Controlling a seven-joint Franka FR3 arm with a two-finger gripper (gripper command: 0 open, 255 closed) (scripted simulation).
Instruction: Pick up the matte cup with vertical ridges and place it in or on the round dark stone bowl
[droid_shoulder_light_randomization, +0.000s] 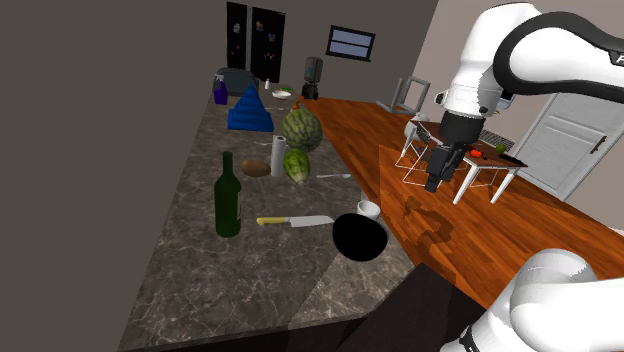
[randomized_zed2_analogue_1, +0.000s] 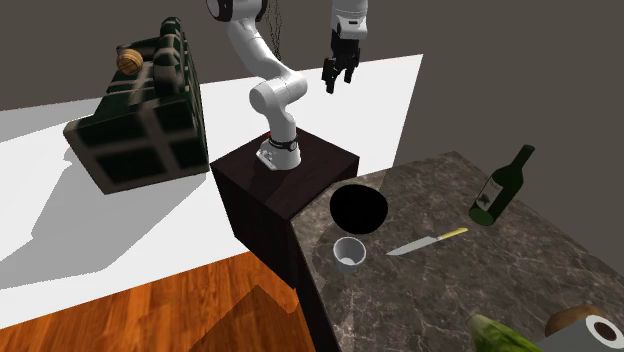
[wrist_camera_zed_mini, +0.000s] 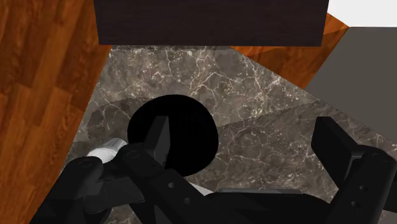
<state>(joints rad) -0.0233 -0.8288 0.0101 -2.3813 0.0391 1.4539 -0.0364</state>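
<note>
Fingers of the black end effector (wrist_camera_zed_mini: 245, 137) stood wide apart, clasping nothing, raised well clear of the veined grey-brown marble tabletop (droid_shoulder_light_randomization: 200, 270). Nearest sat the round, flat-black bowl (droid_shoulder_light_randomization: 360, 238). Just beyond it, by the edge, the small pale cup (droid_shoulder_light_randomization: 369, 209) stood upright, then a yellow-handled knife (droid_shoulder_light_randomization: 295, 220) and a green glass bottle (droid_shoulder_light_randomization: 229, 195).

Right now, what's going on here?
The gripper hangs open and empty in the air above the counter, looking down on the bowl. The cup sits on the counter beside the bowl, not yet picked up.
</note>
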